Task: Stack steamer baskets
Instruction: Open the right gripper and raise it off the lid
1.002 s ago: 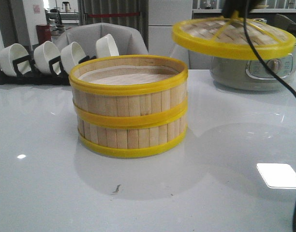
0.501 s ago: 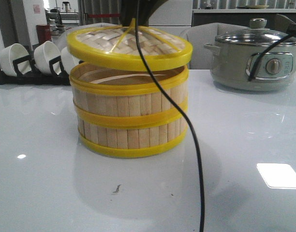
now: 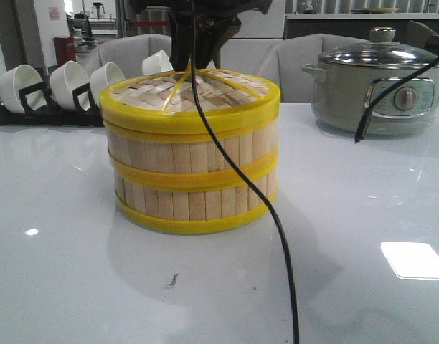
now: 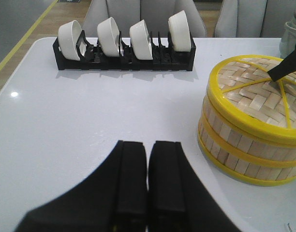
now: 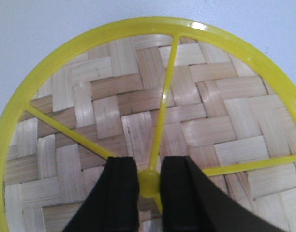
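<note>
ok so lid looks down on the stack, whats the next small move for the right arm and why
Probably open the right tool and lift straight up. The lid appears to sit level on the two stacked steamer baskets, while the fingers pinch its centre hub, so nothing is left to carry.

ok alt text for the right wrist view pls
The right gripper pinches the yellow centre hub of the woven bamboo lid, seen from directly above. Yellow spokes run from the hub to the lid's yellow rim, with the white table beyond.
</note>
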`<state>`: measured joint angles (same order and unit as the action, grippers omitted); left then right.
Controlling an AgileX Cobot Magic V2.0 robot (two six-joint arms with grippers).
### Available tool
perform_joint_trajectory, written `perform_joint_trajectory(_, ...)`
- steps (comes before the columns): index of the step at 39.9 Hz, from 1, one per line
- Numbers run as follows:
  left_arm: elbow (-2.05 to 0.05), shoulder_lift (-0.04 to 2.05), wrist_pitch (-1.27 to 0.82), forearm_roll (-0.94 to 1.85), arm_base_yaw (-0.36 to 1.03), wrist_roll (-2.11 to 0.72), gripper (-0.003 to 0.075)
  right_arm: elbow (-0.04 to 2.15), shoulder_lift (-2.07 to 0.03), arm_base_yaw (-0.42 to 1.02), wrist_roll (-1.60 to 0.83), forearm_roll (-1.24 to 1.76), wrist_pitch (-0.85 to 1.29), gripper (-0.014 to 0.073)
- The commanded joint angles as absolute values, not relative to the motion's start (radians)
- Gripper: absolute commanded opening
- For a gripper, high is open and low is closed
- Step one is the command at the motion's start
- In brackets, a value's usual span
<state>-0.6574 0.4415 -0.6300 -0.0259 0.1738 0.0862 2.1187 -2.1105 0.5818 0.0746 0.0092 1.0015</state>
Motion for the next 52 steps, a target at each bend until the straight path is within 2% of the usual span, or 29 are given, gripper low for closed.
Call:
perform_joint_trajectory(1,-0.686,0.447,-0.546,-0.027,0.180,0.097,0.0085,2.155,-2.051,0.578,0.074,0.007,0.956,0.0027)
perform_joint_trajectory(10,-0.686,0.447,-0.546,-0.027,0.180,0.097,0.0085,2.155,-2.058,0.578,0.074,0.006,0.958,0.0032)
perform_joint_trajectory(12,-0.686,0.447,-0.546,-0.027,0.180,0.097,0.0085,2.155,-2.058,0.578,0.074,0.006,0.959,0.0056)
perform_joint_trajectory(19,-0.686,0.447,-0.546,-0.027,0.180,0.097,0.0085,2.155,-2.056,0.578,0.074,0.006,0.959,0.0302)
perform_joint_trajectory(22,-0.686,0.447,-0.546,-0.027,0.180,0.097,0.0085,2.155,-2.046,0.578,0.074,0.000,0.956,0.0355)
perform_joint_trajectory(32,-0.686,0.447,-0.546,-0.027,0.180,0.097,0.0085,2.155,-1.969,0.566,0.074,-0.103,0.895,0.0352)
perform_joint_trajectory(41,-0.686,0.447,-0.546,-0.027,0.180,0.097,0.0085,2.128,-1.841,0.490,0.074,-0.117,0.875,0.0352)
perform_joint_trajectory(47,-0.686,0.447,-0.546,-0.027,0.180,0.097,0.0085,1.963,-1.677,0.396,0.074,-0.116,0.741,0.0352)
perform_joint_trajectory(52,-0.686,0.447,-0.546,-0.027,0.180,0.097,0.0085,1.722,-1.490,0.310,0.074,-0.116,0.567,0.0352)
